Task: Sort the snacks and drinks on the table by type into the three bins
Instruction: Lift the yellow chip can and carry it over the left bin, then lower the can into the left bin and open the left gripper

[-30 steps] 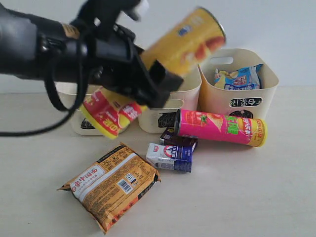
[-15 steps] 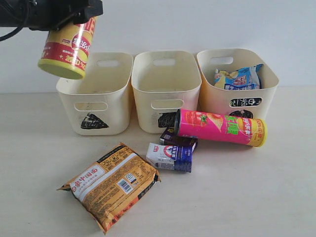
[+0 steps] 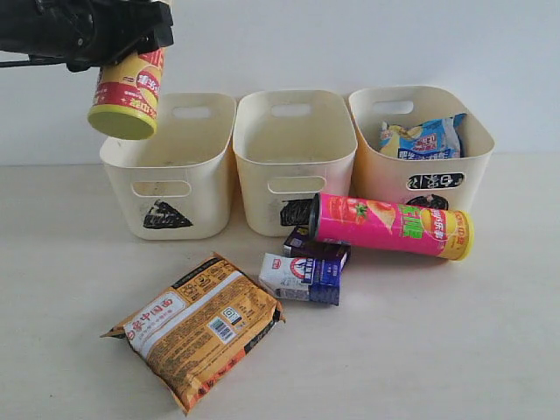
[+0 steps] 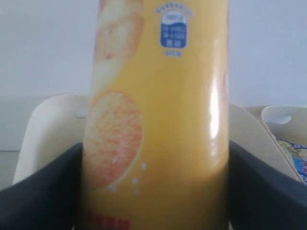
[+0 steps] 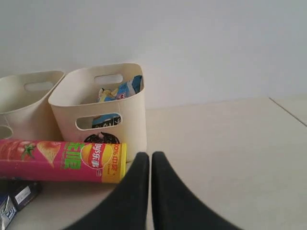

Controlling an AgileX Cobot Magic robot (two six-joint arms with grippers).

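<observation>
Exterior view: our left hand [image 3: 140, 39] is clamped on the yellow chip tube [image 3: 127, 96]. It grips around the middle, and the tube hangs near upright, yellow-green end down, above the left rear corner of the triangle bin [image 3: 188, 166]. From this angle we can't tell whether it's truly over the opening or just behind it. We read this as the drop step for that tube.

Right hand [image 5: 150, 159] is pressed together and empty, high over the tabletop [image 3: 437, 350]. It sits well away from the pink tube [image 3: 389, 226], likely staged for that one.

Circle bin [image 3: 394, 179] already holds a blue packet [image 3: 424, 138]. Orange noodle packet [image 3: 197, 328] and small blue-white packets [image 3: 302, 276] lie unsorted in front.
</observation>
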